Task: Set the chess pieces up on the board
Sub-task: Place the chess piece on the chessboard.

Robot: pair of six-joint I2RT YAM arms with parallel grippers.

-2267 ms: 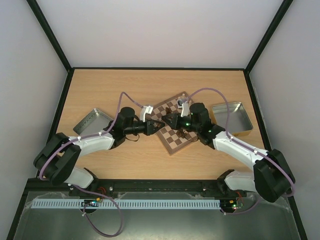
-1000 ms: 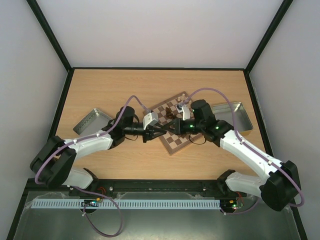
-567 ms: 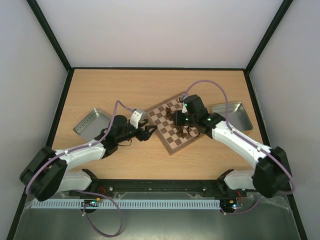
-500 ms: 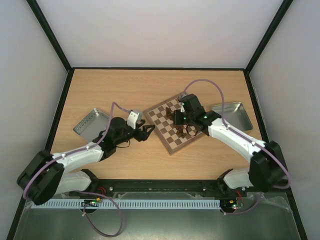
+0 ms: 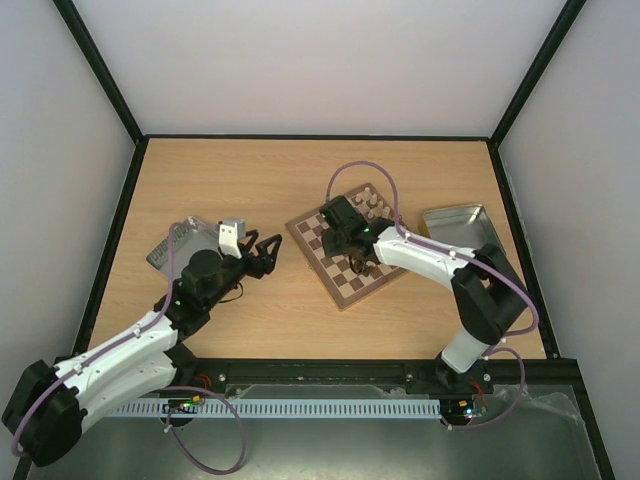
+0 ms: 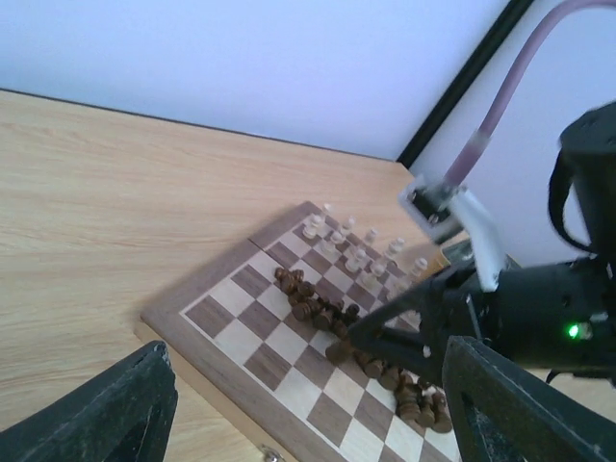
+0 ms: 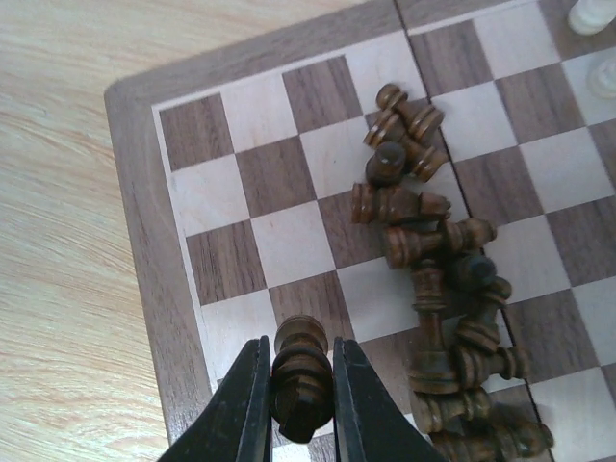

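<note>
Top view: one board (image 5: 345, 265) is lying mid-bench (image 5: 300, 180), with two tins (image 5: 462, 226) flanking it. The left tool (image 5: 265, 248) is hovering beside the board, gaping wide and empty.
Left wrist view: cream pieces (image 6: 351, 252) are standing along the far edge, and dark pieces (image 6: 318, 308) are heaped mid-board, too blurred to count.
Right wrist view: the right tool (image 7: 300, 390) is pinching one dark piece (image 7: 301, 371) over the board's corner.

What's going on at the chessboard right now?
The right gripper is shut on one dark brown piece, holding it above squares near the rim of the board. Most dark pieces lie heaped mid-board; the cream pieces stand along another edge. The left gripper is open, off the board over the table.
</note>
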